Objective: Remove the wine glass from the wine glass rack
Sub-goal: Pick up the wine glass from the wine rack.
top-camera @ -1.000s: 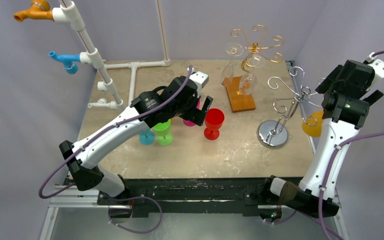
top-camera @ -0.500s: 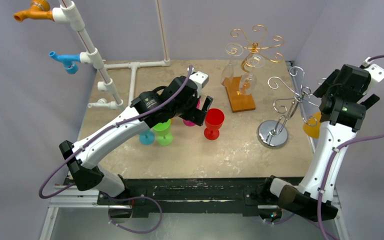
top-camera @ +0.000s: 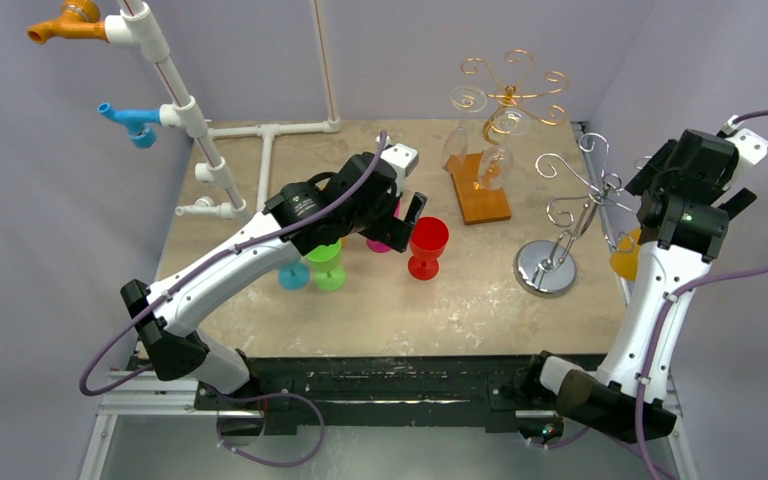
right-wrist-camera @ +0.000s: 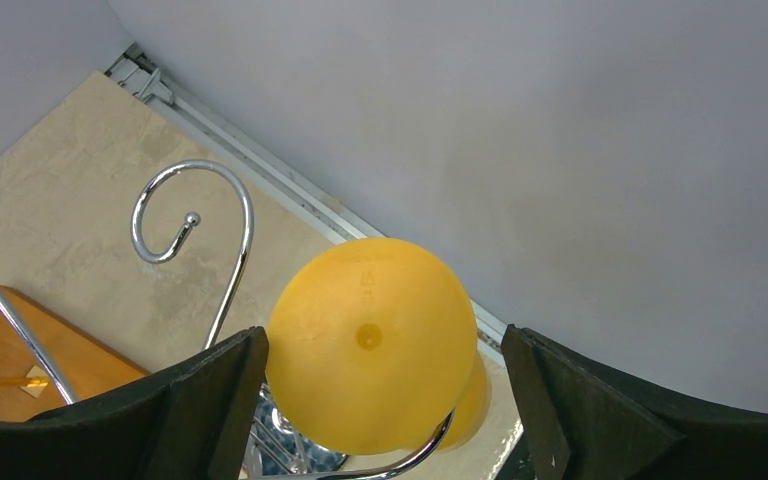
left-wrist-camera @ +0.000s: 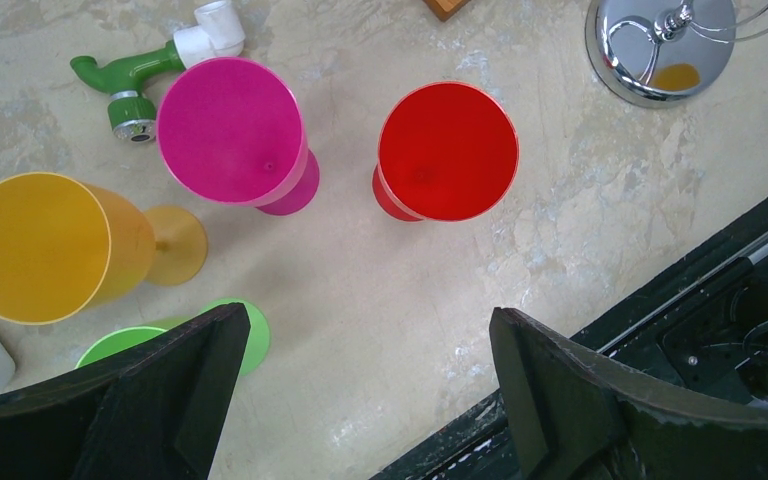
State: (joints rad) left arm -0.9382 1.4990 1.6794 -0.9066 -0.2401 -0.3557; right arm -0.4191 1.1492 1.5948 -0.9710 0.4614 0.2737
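Note:
A yellow wine glass hangs upside down from a hook of the chrome rack at the right edge of the table. Its round foot faces the right wrist camera. In the top view only part of the yellow glass shows beside the right arm. My right gripper is open, one finger on each side of the glass's foot, the left finger close to its rim. My left gripper is open and empty above the table near the coloured glasses.
Red, pink and green glasses stand mid-table; a second yellow one stands upright. A gold rack with clear glasses stands on a wooden base. White PVC pipes stand at the back left. The wall is close behind the chrome rack.
My right arm has shifted slightly left and down over the hanging yellow glass, hiding more of it in the top view. The left arm has not moved.

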